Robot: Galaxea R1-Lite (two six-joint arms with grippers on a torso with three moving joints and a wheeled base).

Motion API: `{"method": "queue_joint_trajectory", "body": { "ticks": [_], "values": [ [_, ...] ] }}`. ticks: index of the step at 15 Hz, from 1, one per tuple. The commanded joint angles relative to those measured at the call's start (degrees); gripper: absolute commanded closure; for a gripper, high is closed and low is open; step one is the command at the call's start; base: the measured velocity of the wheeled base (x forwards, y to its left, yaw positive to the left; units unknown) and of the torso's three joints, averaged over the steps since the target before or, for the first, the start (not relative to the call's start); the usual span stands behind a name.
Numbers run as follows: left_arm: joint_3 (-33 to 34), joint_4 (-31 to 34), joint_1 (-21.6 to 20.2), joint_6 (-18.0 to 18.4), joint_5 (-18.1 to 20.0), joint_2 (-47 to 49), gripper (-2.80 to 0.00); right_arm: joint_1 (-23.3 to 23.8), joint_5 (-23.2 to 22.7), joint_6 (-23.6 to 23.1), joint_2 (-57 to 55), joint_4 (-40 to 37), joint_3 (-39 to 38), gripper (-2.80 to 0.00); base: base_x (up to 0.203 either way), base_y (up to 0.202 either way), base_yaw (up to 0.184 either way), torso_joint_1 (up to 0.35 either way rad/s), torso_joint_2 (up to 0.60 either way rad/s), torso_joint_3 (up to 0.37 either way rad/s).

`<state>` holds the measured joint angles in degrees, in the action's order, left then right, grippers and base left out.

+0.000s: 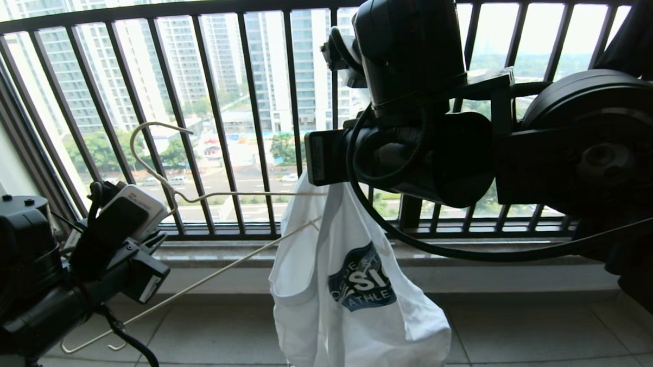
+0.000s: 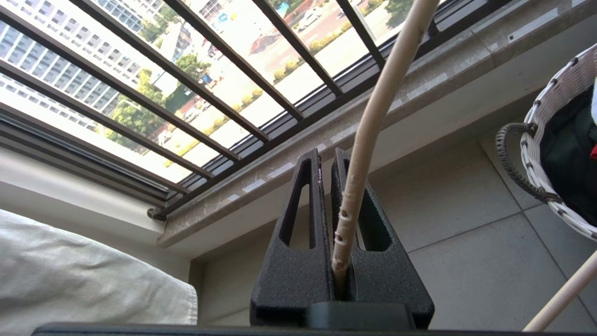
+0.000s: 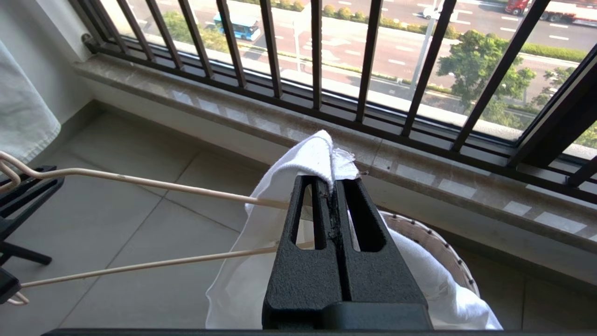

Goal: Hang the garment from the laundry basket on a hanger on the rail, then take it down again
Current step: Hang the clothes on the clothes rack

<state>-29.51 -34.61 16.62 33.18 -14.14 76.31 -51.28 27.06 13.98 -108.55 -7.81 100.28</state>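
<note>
T-shirt (image 1: 352, 291) hung above the laundry basket (image 3: 433, 242), pinched at its top in the right end effector (image 3: 333, 184); the left end effector (image 2: 329, 186) clamped the wire hanger (image 1: 213, 197). Threading needed slow, level feeding into the shirt.

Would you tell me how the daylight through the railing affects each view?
Head view: backlit, arms nearly black, garment logo still readable. Left wrist view: glare washes out the street; hanger stays clear. Right wrist view: uneven light, some glare.
</note>
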Motion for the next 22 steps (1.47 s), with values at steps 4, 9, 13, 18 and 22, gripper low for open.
{"method": "queue_joint_trajectory", "body": {
  "ticks": [4, 9, 13, 18, 22],
  "values": [
    [-0.3, -0.2, 1.4, 0.0, 0.5, -3.4, 0.00, 0.3, -0.2, 0.9, -0.4, -0.2, -0.1, 0.00, 0.000, 0.000, 0.000, 0.000, 0.00, 0.000],
    [-0.1, -0.3, 7.8, -3.6, 0.2, 0.0, 0.00, 0.3, -0.3, 1.9, -2.6, 0.0, 3.2, 0.00, 0.000, 0.000, 0.000, 0.000, 0.00, 0.000],
    [-1.8, -4.1, 8.3, -5.4, -5.5, 6.4, 0.00, 0.3, 0.1, 7.2, -3.6, -0.4, 4.5, 0.00, 0.000, 0.000, 0.000, 0.000, 0.00, 0.000],
    [-2.2, -19.6, 13.2, -6.3, -16.6, 16.8, 0.00, 1.4, 1.2, 9.8, -4.1, -1.2, 5.6, 0.00, 0.000, 0.000, 0.000, 0.000, 0.00, 0.000],
    [-2.0, -20.9, 16.1, -5.5, -23.0, 17.4, 0.00, 4.2, 2.8, 9.8, -4.6, -1.2, 7.4, 0.00, 0.000, 0.000, 0.000, 0.000, 0.00, 0.000]
  ]
}}
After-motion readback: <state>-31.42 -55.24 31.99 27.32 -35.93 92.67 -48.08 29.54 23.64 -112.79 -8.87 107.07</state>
